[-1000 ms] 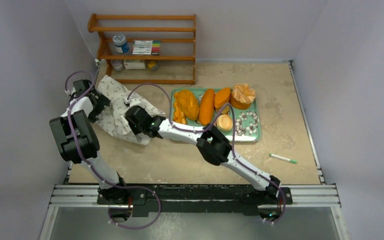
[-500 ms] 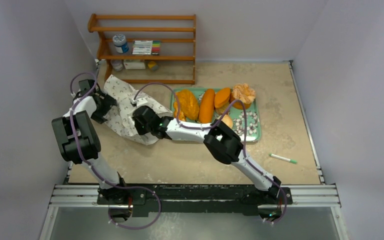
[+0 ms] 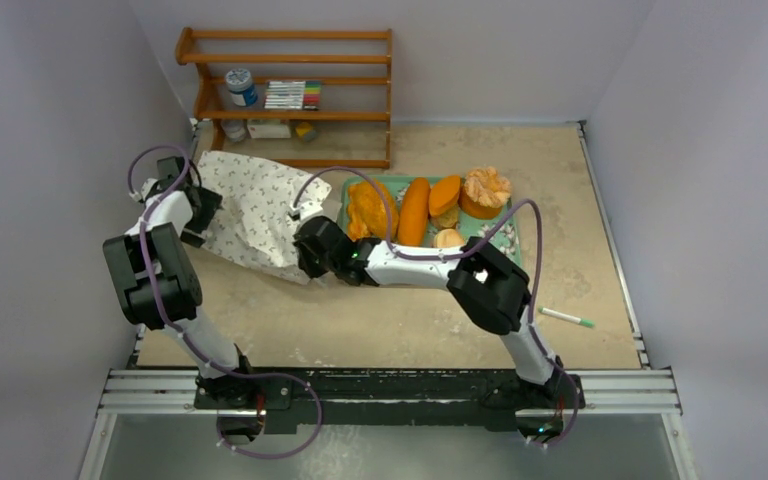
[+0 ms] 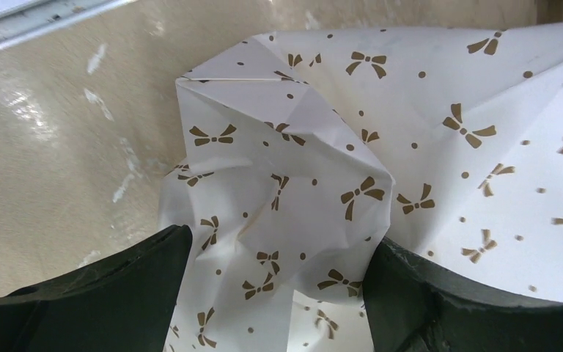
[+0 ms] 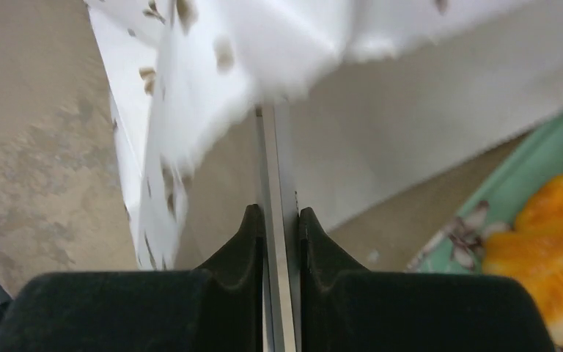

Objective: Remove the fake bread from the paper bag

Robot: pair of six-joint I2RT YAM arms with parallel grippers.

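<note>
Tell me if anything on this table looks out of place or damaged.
The paper bag lies creased, one end bunched inside the open left hand, the other pinched in the right hand. A green pen lies alone at the right of the table.

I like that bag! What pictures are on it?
The bag has brown bows and dots; clearest from left wrist.

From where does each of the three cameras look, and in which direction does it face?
Top external: fixed above and behind the arm bases, facing down on the table; both arms, left gripper and right gripper show.
Left wrist: on the left arm, facing the crumpled paper bag; its spread fingers show.
Right wrist: looks along its fingers pinching the bag's edge; green tray and fake bread at right.
All three share the bag.
</note>
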